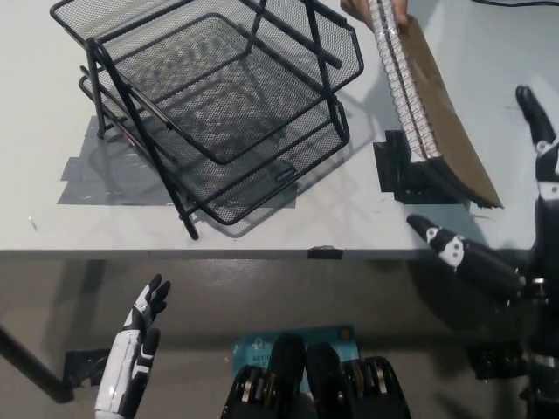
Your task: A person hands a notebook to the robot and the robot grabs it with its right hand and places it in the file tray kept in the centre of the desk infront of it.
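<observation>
Right hand (515, 209), black, is raised at the desk's (262, 231) right end with its fingers spread wide and nothing in them. One finger (454, 251) reaches left over the desk's front edge; another (534, 118) points up along the picture's right side. Neither touches the notebook (432, 113).

Notebook: spiral-bound, brown cover, held tilted on edge above the desk, to the right of the tray (218, 105). Its wire binding faces the tray and runs from the top of the view down toward the black tape patch (419, 175). Its lower end lies over that patch; contact with the desk cannot be determined. A person's hand (371, 10) grips the notebook's top end at the picture's upper edge. The notebook sits between the tray and the right hand, close to the hand but apart from it.

Tray: black wire mesh, tiered, standing on the desk left of the notebook. Both visible tiers hold nothing. Grey tape (96, 179) lies on the desk under and beside the tray's left side. A small black mark (325, 253) sits on the desk's front edge, below the tray's right corner.

Left hand (144, 319), white, hangs below the desk's front edge, below the tray's left half, fingers loosely apart, holding nothing.
</observation>
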Available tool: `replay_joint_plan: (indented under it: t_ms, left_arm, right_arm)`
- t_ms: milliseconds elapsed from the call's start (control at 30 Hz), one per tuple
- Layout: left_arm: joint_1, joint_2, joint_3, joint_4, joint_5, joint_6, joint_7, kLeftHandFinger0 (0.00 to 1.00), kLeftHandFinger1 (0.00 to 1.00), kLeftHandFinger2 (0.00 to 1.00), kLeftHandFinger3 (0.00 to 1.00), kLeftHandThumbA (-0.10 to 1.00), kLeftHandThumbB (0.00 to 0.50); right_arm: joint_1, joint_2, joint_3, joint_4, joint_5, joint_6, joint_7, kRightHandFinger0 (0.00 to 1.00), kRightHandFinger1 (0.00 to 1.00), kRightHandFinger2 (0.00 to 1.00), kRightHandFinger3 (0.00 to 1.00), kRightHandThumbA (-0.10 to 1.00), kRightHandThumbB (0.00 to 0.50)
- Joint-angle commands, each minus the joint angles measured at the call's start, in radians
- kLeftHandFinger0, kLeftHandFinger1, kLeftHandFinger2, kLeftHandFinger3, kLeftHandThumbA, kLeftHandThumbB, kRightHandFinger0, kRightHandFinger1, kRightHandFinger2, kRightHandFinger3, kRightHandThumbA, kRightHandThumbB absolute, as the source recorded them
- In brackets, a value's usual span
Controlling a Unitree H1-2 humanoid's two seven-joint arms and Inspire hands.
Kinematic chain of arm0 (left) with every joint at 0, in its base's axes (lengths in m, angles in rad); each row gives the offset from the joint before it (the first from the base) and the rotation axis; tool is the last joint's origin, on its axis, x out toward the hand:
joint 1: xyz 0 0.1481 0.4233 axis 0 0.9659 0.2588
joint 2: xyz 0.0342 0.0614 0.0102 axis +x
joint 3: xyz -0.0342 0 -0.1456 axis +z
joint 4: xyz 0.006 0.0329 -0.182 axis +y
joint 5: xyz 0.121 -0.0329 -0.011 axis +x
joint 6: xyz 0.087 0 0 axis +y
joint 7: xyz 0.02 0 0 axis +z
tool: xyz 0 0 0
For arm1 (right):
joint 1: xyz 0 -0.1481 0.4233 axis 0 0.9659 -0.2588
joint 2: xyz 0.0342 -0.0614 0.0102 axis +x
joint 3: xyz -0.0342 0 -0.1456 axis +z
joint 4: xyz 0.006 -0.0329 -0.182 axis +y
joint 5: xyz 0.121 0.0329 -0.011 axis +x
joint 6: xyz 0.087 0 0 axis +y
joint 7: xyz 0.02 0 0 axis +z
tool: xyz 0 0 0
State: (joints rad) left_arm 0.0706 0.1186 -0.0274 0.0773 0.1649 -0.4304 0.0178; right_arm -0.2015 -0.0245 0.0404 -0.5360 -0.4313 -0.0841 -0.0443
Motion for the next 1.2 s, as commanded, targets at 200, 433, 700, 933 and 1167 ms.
replay_joint_plan:
  t_ms: [200, 433, 700, 933, 1167]
  left_arm:
    - [-0.01, 0.006, 0.003, -0.015, 0.018, -0.032, 0.008, 1.0, 1.0, 1.0, 1.0, 1.0, 0.297]
    - [-0.011, 0.006, 0.002, -0.014, 0.034, -0.028, 0.01, 1.0, 1.0, 1.0, 1.0, 1.0, 0.301]
    - [-0.026, 0.005, 0.001, -0.012, 0.037, -0.028, 0.009, 1.0, 1.0, 1.0, 1.0, 1.0, 0.299]
    - [-0.027, 0.009, -0.003, -0.016, 0.046, -0.027, 0.004, 1.0, 1.0, 1.0, 1.0, 1.0, 0.296]
    - [-0.037, 0.008, -0.002, -0.016, 0.04, -0.025, 0.002, 1.0, 1.0, 1.0, 1.0, 1.0, 0.302]
  right_arm:
    - [-0.076, 0.034, 0.008, 0.086, -0.155, 0.027, -0.034, 1.0, 1.0, 1.0, 1.0, 1.0, 0.332]
    - [-0.142, 0.029, 0.012, 0.228, -0.144, 0.008, -0.055, 1.0, 1.0, 1.0, 1.0, 1.0, 0.306]
    - [-0.262, 0.022, 0.017, 0.431, -0.187, -0.02, -0.132, 1.0, 1.0, 1.0, 1.0, 0.99, 0.249]
    - [-0.382, 0.033, 0.005, 0.594, -0.239, -0.009, -0.25, 1.0, 1.0, 1.0, 1.0, 1.0, 0.243]
    - [-0.469, 0.064, -0.066, 0.764, -0.223, -0.12, -0.54, 0.52, 0.6, 0.72, 0.95, 0.72, 0.035]
